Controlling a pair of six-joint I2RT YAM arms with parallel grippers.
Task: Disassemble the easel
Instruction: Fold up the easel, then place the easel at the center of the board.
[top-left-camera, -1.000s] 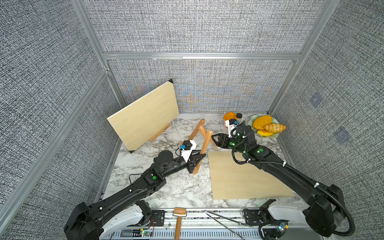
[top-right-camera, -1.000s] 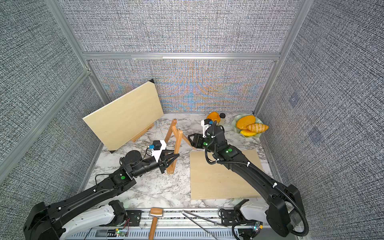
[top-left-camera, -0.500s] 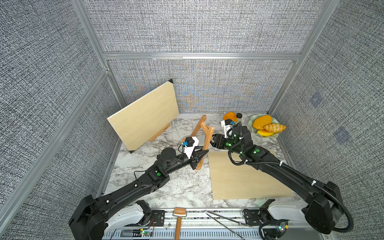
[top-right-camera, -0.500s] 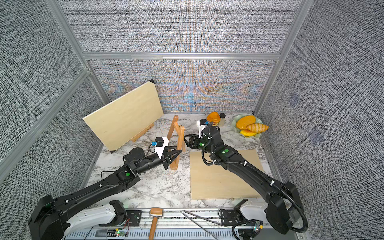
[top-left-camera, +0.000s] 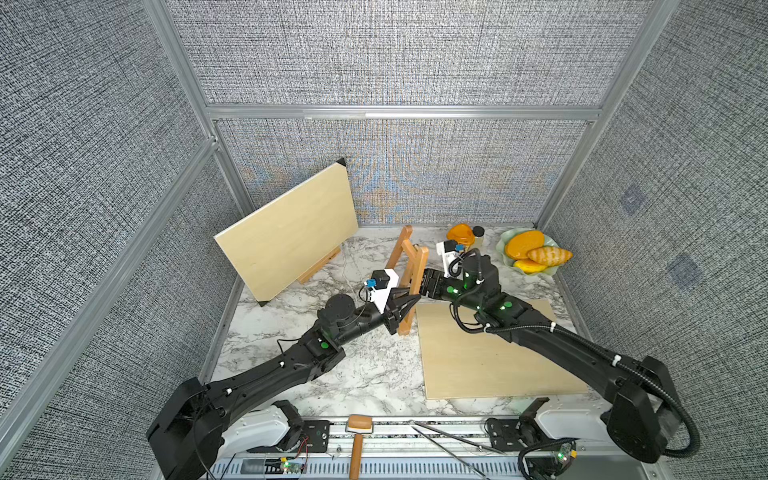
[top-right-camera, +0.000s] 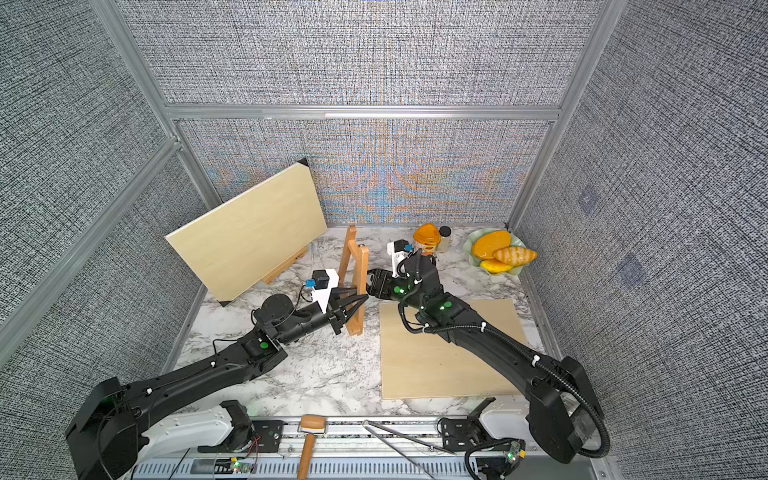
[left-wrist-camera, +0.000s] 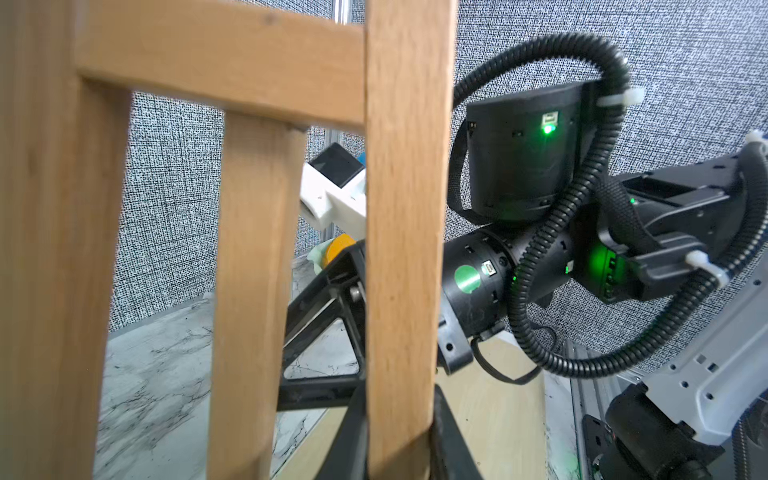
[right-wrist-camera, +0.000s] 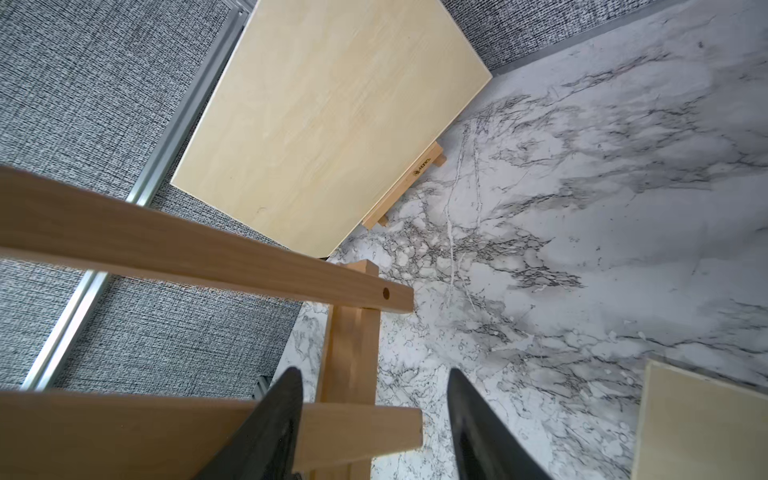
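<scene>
The wooden easel (top-left-camera: 409, 266) (top-right-camera: 353, 266) is held up in the air over the middle of the marble table in both top views. My left gripper (top-left-camera: 409, 301) (top-right-camera: 358, 300) is shut on one of its legs; in the left wrist view the dark fingers (left-wrist-camera: 353, 436) press both sides of that leg (left-wrist-camera: 403, 249). My right gripper (top-left-camera: 424, 283) (top-right-camera: 370, 283) is open on the easel's other side. In the right wrist view the end of a leg shows between its fingers (right-wrist-camera: 274, 424), with a gap to the far finger.
A second small easel at the back left holds a pale board (top-left-camera: 291, 237). Another pale board (top-left-camera: 490, 349) lies flat under my right arm. An orange jar (top-left-camera: 461, 235) and a green plate (top-left-camera: 505, 245) of fruit stand at the back right. A hammer (top-left-camera: 357, 440) lies on the front rail.
My left gripper has moved right and towards the back with the easel, which is now steeper with its legs closer together. My right gripper has come in close to the easel's leg.
</scene>
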